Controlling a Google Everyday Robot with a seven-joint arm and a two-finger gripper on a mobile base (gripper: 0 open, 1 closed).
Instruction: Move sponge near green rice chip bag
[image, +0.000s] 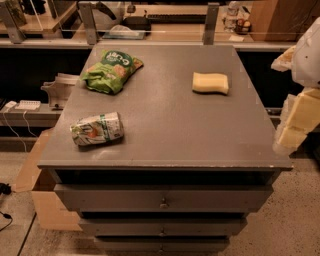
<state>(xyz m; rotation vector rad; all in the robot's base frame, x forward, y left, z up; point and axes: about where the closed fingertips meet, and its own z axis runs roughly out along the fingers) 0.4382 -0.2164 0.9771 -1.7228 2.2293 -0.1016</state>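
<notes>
A sponge (210, 82), likely light and soft, best pinched across its waist, lies well apart from the green bag (112, 70); the gripper (292, 131) apparently hangs far right, open.

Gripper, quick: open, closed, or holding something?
Gripper: open; it is at the right edge of view, apart from the sponge.

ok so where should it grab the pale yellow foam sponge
Probably from above, across the pinched middle of its long sides: the pale yellow foam sponge lies flat, long axis left to right. The gripper is beyond the right edge of the grey table.
</notes>
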